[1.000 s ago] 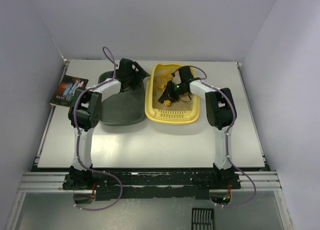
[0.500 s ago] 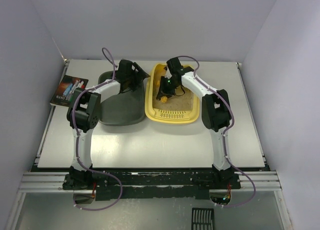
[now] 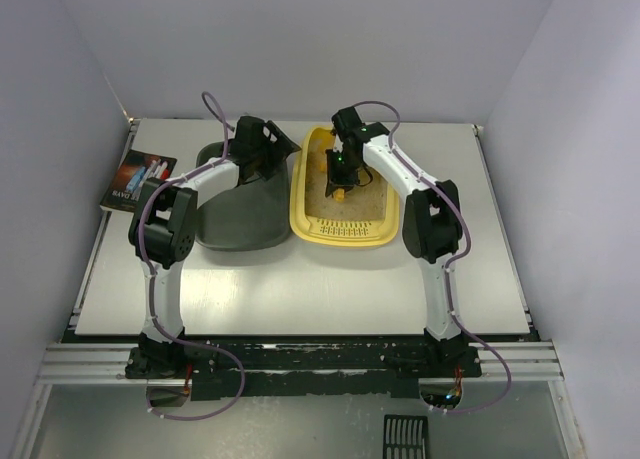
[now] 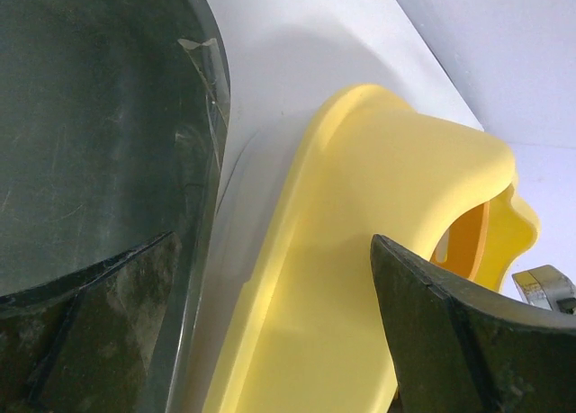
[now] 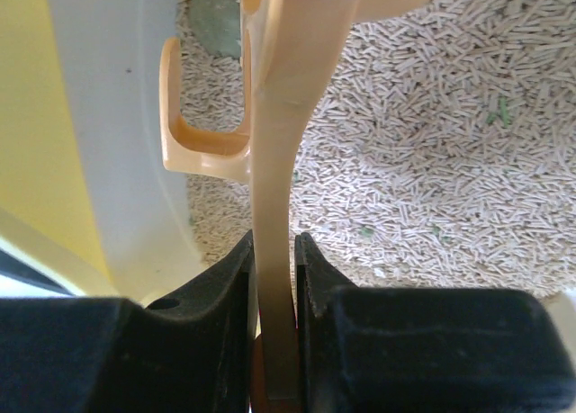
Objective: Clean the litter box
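While right fingers [image 5: 220,287] pinch scoop [image 5: 274,197], litter box [image 3: 345,236] beneath.

Left pincer [image 3: 274,151] spread wide, right pincer [image 5: 274,262] clamped.

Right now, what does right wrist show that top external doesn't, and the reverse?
Right wrist only: the right gripper shut on the scoop, single litter pellets, and a grey-green clump near the box wall. Top external only: the table, the dark tray with the left gripper at its far right corner, and a booklet at the table's left edge. Both: the litter box, the scoop and the right gripper.
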You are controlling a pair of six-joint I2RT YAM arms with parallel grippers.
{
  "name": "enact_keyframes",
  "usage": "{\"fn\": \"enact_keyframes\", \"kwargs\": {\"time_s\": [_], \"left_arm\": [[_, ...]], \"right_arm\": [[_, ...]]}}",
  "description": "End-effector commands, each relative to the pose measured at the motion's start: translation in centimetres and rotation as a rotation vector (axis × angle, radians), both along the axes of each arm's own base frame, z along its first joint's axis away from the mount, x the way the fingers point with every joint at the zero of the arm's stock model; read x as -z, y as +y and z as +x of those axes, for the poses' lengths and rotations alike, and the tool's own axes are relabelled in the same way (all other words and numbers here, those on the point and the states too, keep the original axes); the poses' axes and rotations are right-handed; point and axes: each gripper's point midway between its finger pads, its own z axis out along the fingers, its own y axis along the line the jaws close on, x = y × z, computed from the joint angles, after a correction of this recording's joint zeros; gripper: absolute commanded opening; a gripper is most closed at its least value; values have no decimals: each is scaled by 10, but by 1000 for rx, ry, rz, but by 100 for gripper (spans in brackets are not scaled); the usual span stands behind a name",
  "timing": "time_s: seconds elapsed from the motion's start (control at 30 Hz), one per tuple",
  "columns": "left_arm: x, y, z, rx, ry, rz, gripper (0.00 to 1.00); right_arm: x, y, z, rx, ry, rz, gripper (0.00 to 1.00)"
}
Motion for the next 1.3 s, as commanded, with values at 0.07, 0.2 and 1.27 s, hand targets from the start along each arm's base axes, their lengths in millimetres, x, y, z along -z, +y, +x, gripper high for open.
{"fn": "enact_keyframes", "kwargs": {"time_s": [0.07, 0.2, 1.27], "left_arm": [[-14, -3, -5, 5, -28, 10, 99], [-13, -4, -3, 7, -26, 9, 99], [-16, 11, 4, -25, -50, 49, 99]], "right_arm": [[4, -5, 14, -13, -105, -119, 0], [12, -3, 17, -18, -102, -119, 0], [43, 32, 26, -106, -49, 0, 0]]}}
